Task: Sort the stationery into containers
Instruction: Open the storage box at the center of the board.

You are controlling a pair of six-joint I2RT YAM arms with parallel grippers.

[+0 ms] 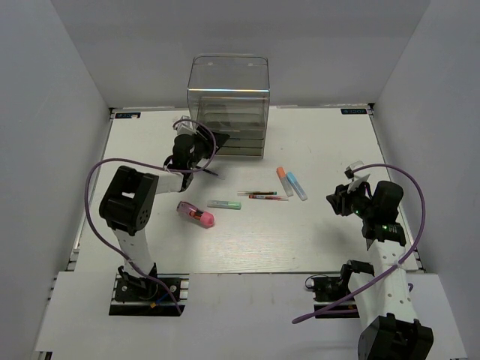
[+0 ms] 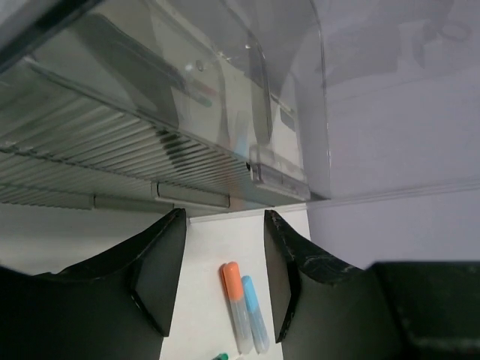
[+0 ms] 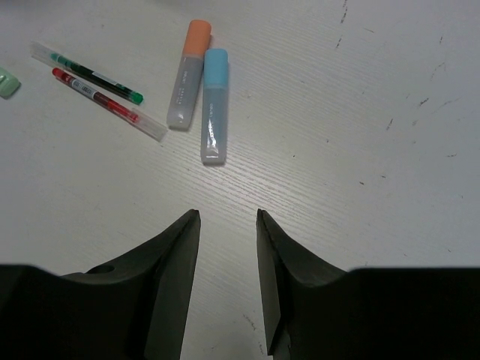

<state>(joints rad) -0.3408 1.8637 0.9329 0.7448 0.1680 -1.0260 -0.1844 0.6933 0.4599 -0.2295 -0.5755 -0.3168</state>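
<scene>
The containers (image 1: 228, 105) are a clear cabinet of stacked grey drawers at the back of the table. My left gripper (image 1: 199, 142) is at the cabinet's lower left corner. In the left wrist view it (image 2: 223, 225) is open and holds nothing, with the drawers (image 2: 150, 142) just ahead. The stationery lies mid-table: a pink marker (image 1: 196, 215), a green-capped marker (image 1: 225, 204), thin green and red pens (image 1: 259, 195), an orange-capped marker (image 1: 284, 181) and a blue-capped marker (image 1: 296, 186). My right gripper (image 1: 346, 196) is to their right. It (image 3: 227, 217) is open over bare table, short of the blue-capped marker (image 3: 214, 105) and the orange-capped marker (image 3: 189, 75).
White walls enclose the table (image 1: 315, 232) on the left, right and back. Purple cables loop beside both arms. The green pen (image 3: 94, 75) and the red pen (image 3: 105, 105) lie side by side left of the markers.
</scene>
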